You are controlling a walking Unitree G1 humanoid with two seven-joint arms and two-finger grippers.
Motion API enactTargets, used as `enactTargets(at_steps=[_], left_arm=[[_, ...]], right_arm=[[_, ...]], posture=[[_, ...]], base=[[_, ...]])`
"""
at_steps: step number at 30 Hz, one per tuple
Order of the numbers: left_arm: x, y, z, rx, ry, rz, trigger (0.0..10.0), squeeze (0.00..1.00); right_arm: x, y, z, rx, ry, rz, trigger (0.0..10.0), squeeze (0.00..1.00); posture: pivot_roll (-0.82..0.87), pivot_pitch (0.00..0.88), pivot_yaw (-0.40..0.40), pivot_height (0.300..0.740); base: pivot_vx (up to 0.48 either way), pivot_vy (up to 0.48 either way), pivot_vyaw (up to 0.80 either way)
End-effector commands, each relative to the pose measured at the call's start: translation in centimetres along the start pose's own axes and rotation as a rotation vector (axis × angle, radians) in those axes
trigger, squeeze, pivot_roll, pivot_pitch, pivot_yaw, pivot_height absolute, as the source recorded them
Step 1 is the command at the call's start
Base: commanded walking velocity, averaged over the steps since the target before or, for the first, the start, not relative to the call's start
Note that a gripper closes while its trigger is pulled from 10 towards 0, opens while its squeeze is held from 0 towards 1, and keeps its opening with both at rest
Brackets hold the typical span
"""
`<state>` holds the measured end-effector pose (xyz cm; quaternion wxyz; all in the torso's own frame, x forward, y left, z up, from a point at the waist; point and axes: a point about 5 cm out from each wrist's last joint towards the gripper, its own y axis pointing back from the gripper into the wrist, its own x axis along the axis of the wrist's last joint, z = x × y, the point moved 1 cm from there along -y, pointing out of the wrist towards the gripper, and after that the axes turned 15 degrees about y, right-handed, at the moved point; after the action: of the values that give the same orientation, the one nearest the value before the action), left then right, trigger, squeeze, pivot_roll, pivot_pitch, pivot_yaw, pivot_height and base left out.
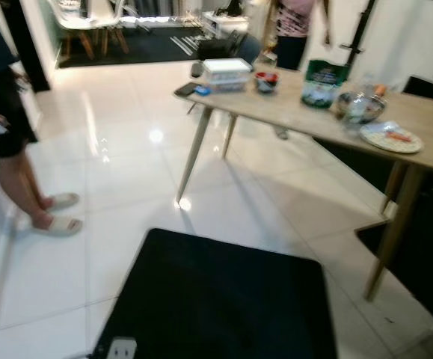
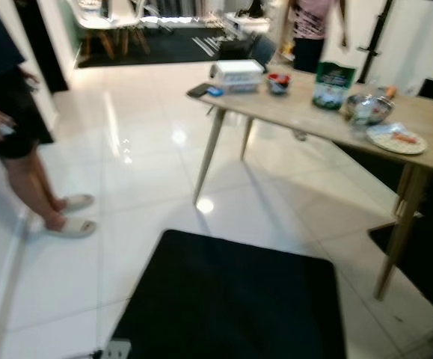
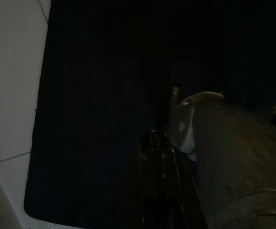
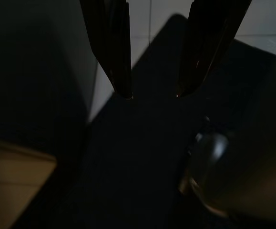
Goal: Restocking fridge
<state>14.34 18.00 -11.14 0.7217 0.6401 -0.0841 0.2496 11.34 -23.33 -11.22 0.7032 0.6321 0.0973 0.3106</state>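
A wooden table (image 1: 291, 112) stands ahead on the right with food on it. On it are a white lidded box (image 1: 226, 73), a small bowl of red food (image 1: 265, 81), a green and white pouch (image 1: 323, 82), a clear bowl (image 1: 360, 106) and a plate (image 1: 390, 137). A phone (image 1: 185, 89) lies at its near corner. Both arms hang low over a black floor mat (image 1: 223, 299). My right gripper (image 4: 153, 95) is open and holds nothing. In the dark left wrist view, my left gripper (image 3: 157, 136) has its fingers pressed together.
A person in sandals (image 1: 7, 127) stands at the left on the white tiles. Another person (image 1: 295, 30) stands behind the table. Chairs (image 1: 89, 22) and a dark rug sit at the far back. A white socket strip (image 1: 123, 348) lies at the mat's near corner.
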Motion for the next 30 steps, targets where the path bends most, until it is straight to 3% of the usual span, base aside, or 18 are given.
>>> enactTargets(at_steps=[1, 9, 30], left_arm=[[-0.50, 0.00, 0.21, -0.010, 0.009, -0.024, 10.0, 0.00], [-0.57, -0.01, 0.34, -0.026, 0.022, -0.034, 10.0, 0.00], [-1.29, 0.07, 0.51, -0.041, 0.016, -0.056, 10.0, 0.00]], right_arm=[[-0.30, 0.02, -0.09, -0.004, 0.011, -0.015, 10.0, 0.00], [-0.28, 0.00, -0.17, -0.003, 0.015, -0.018, 10.0, 0.00], [-1.04, 0.07, -0.40, -0.007, 0.015, -0.049, 10.0, 0.00]], posture=[[-0.03, 0.000, -0.038, 0.740], [-0.03, 0.000, -0.038, 0.740], [-0.03, 0.000, -0.040, 0.740]], base=[[0.000, 0.000, 0.00], [0.000, 0.000, 0.00], [0.276, 0.000, 0.00]])
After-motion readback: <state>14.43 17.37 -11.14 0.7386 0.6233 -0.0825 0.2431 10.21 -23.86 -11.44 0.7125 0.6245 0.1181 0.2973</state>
